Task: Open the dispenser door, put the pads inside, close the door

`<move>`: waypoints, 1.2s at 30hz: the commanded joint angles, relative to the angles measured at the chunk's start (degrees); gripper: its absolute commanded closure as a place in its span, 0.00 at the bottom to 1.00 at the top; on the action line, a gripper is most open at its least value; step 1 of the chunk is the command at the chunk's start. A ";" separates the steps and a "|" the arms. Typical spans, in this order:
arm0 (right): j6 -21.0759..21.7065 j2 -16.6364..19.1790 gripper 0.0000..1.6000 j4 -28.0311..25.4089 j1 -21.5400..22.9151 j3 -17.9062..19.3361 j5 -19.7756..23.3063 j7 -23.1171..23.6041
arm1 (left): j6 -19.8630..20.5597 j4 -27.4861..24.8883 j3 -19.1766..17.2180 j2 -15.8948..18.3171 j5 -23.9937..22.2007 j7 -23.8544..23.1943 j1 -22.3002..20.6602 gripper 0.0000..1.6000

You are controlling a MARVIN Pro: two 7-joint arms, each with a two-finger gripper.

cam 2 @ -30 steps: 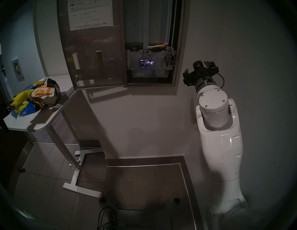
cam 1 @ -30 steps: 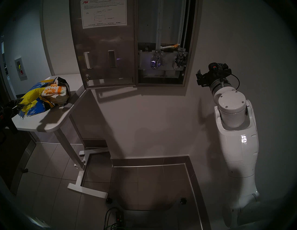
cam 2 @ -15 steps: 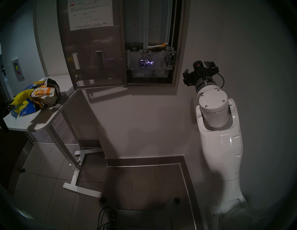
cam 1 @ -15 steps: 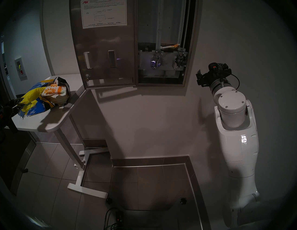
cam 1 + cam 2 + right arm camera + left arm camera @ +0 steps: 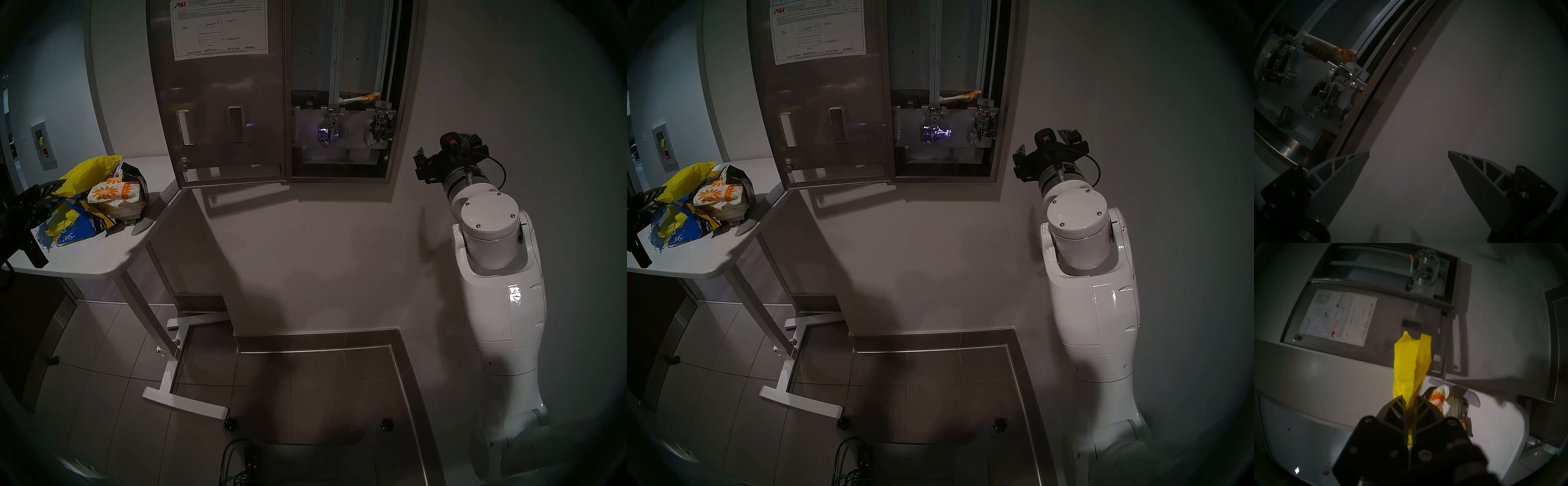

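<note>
Left gripper [image 5: 1411, 401]: clamped on yellow pad [image 5: 1411, 365], raised over table [image 5: 101, 258] at 9 o'clock. Right gripper [image 5: 1408, 152]: fingers wide, empty, at 3 o'clock of dispenser [image 5: 403, 101]. Dispenser door [image 5: 220, 101]: swung open; flowered pad [image 5: 358, 98] inside.

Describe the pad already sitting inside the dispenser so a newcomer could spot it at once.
Find the steel dispenser on the wall, its door swung open to the left. Inside, above the two chrome levers, a white pad with orange print lies across the right chute. Every other flower-print pad is stacked on the side table.
</note>
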 commanded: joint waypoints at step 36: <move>-0.48 0.04 0.00 -1.28 1.37 0.12 -0.07 -0.21 | 2.66 -0.63 38.72 11.96 -2.15 7.33 -11.14 1.00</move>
